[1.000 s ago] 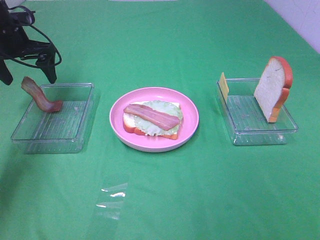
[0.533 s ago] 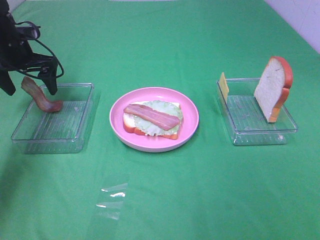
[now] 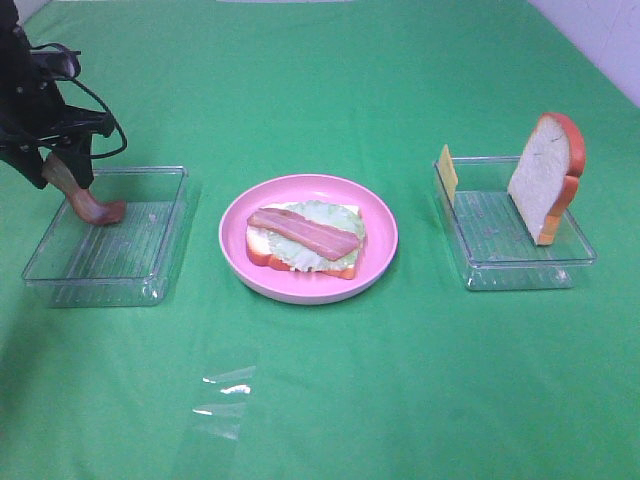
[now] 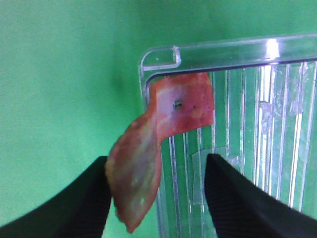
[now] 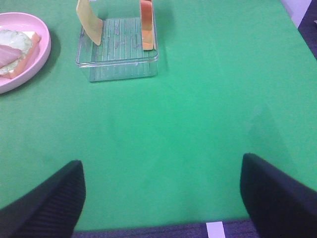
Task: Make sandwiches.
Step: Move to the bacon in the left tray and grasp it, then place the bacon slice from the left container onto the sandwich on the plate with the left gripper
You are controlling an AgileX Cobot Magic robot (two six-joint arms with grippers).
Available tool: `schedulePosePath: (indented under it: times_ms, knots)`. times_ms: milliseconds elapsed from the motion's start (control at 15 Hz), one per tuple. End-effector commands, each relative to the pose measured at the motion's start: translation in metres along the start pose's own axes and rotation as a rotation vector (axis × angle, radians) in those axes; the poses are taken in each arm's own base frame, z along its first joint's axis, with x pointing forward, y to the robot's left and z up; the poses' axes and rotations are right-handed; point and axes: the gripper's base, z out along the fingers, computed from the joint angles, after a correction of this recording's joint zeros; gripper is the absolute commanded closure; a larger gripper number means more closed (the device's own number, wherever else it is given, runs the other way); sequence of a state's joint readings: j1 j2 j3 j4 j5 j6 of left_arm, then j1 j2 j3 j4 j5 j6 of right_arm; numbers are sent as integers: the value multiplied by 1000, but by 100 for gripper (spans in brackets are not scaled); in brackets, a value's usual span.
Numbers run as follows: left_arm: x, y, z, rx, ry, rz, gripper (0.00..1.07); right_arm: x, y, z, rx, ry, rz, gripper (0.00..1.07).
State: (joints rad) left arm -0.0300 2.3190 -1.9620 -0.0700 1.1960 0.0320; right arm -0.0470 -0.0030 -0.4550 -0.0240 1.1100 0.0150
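Since a second ago the left gripper had dropped from above the left clear tray onto the upper end of the loose bacon strip, and its jaws had narrowed from wide to about half open. Nothing else had shifted.

From the high camera the jaws looked pinched on the strip. The left wrist camera showed more: one finger touched the raised, curled end of the strip, while the other finger stood apart from it with ribbed tray floor showing in the gap. So the jaws straddled the strip without yet clamping it. The strip's lower end lay inside the tray corner and its upper end leaned out over the rim.

The left arm came steeply down from the far left edge of the table, cables looped beside it.

Only its own wrist camera showed the right gripper: it hung wide open over bare green cloth, empty, well short of the right clear tray.

On the pink plate at the centre lay the lower bread slice, lettuce leaf on it and the plated bacon strip across the top. In the right tray the cheese square leaned on one wall and the second bread slice stood upright against the other.
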Motion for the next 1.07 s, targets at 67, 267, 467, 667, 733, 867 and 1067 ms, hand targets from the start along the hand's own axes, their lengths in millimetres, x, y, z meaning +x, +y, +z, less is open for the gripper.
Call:
schedulePosePath:
  times_ms: [67, 267, 467, 667, 733, 867, 1067]
  knots:
    - [0, -2, 2, 3, -2, 4, 63, 3, 0, -2, 2, -30, -2, 25]
    - [0, -2, 2, 3, -2, 4, 104, 3, 0, -2, 2, -30, -2, 25]
    - [0, -2, 1, 3, -3, 5, 107, 3, 0, -2, 2, -30, -2, 25]
    - [-1, -11, -28, 8, -69, 31, 107, 3, 0, -2, 2, -30, -2, 25]
    - [-2, -19, -43, 14, -101, 49, 107, 3, 0, -2, 2, -30, -2, 25]
    - [1, -33, -66, 20, -151, 75, 107, 3, 0, -2, 2, -30, -2, 25]
    - [10, -70, -108, 100, -245, 128, 107, 3, 0, -2, 2, -30, -2, 25]
